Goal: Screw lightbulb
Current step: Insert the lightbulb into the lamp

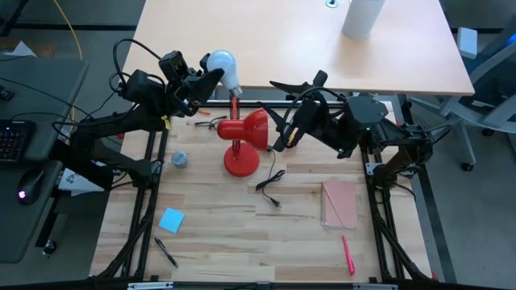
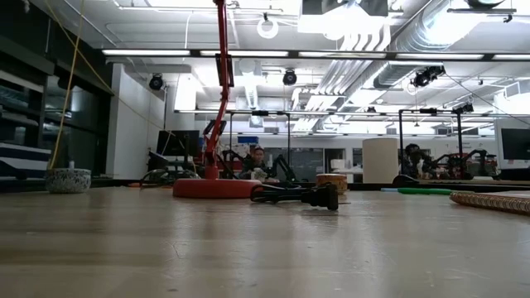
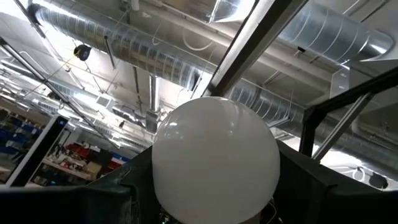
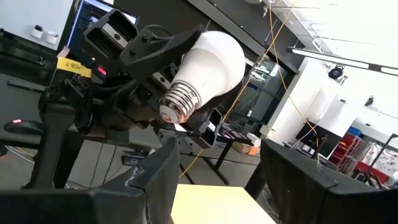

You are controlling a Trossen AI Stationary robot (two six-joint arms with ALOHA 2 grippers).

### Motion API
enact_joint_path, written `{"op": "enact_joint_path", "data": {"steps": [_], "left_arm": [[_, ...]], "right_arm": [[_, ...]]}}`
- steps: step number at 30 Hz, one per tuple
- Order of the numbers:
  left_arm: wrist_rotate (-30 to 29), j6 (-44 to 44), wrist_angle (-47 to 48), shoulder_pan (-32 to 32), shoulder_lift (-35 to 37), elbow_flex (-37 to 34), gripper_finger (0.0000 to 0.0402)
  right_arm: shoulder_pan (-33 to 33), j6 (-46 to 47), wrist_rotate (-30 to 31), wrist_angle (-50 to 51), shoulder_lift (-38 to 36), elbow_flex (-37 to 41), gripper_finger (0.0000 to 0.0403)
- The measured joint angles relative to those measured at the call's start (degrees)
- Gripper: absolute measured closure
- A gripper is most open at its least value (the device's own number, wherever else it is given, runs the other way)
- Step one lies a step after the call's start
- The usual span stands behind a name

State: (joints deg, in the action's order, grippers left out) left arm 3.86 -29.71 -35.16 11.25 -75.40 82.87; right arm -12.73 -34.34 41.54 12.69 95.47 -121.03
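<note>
High view: the left arm reaches in from the left edge, and the left gripper (image 1: 211, 78) is closed on the lightbulb (image 1: 222, 66) above the back part of the table (image 1: 218, 242). The bulb's round end points toward the back left, its screw base toward the red lamp (image 1: 244, 133); its long axis runs diagonally down toward the lamp's shade. Bulb and shade are near each other but apart. The right arm comes in from the right, and the right gripper (image 1: 280, 138) sits just beside the shade's right side; I cannot tell whether it touches or holds it. The front half of the table is mostly open wood, with a blue note (image 1: 171, 219), a black pen (image 1: 166, 252), a pink notebook (image 1: 339, 203) and a pink pen (image 1: 347, 254) scattered toward the edges. A black cord with plug (image 1: 270, 184) lies right of the lamp base.

Low view: the lamp's round base (image 2: 217, 188) and thin red stem rise from the table; the plug (image 2: 319, 196) lies to its right. Neither gripper shows here. A person sits far off in the room behind.

Left wrist view: the bulb's white dome (image 3: 215, 158) fills the centre, seated between the dark fingers, facing ceiling ducts.

Right wrist view: the bulb (image 4: 208, 62) is seen side-on, clamped around its dome by the left gripper's fingers (image 4: 158, 50), threaded base (image 4: 180, 101) free and tilted down toward this camera. The right gripper's own fingers (image 4: 155, 177) stand apart, with nothing seen between them.
</note>
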Motion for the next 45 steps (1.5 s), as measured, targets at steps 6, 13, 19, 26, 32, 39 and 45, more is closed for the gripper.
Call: {"op": "enact_joint_path", "data": {"steps": [6, 13, 19, 26, 32, 39, 45], "left_arm": [[0.00, -0.02, -0.02, 0.00, -0.01, 0.00, 0.0174], [0.00, -0.06, -0.04, 0.00, -0.02, 0.00, 0.0174], [0.02, -0.24, 0.27, 0.00, -0.02, 0.00, 0.0174], [4.42, -2.80, 0.95, -0.02, -0.23, 0.00, 0.0174], [-8.63, -9.41, -6.68, -0.56, -1.17, -0.07, 0.0174], [-18.24, -26.82, -15.56, -2.59, -5.69, 0.00, 0.0174], [-23.55, -34.44, -15.80, -3.43, -9.39, -0.02, 0.0174]], "right_arm": [[0.09, 1.36, -0.04, 0.00, 0.01, 0.00, 0.0187], [0.09, 1.37, -0.13, -0.02, 0.00, 0.00, 0.0187], [0.11, 2.52, -0.28, 0.01, 0.01, 0.00, 0.0187], [2.19, 13.80, -9.07, 3.83, -1.07, -0.02, 0.0187], [4.59, 17.77, -14.40, 5.27, -2.70, -0.07, 0.0187], [4.42, 5.58, -10.93, 3.68, -2.22, -0.07, 0.0187], [4.13, -5.54, -3.89, 2.60, -0.65, -0.07, 0.0187]]}}
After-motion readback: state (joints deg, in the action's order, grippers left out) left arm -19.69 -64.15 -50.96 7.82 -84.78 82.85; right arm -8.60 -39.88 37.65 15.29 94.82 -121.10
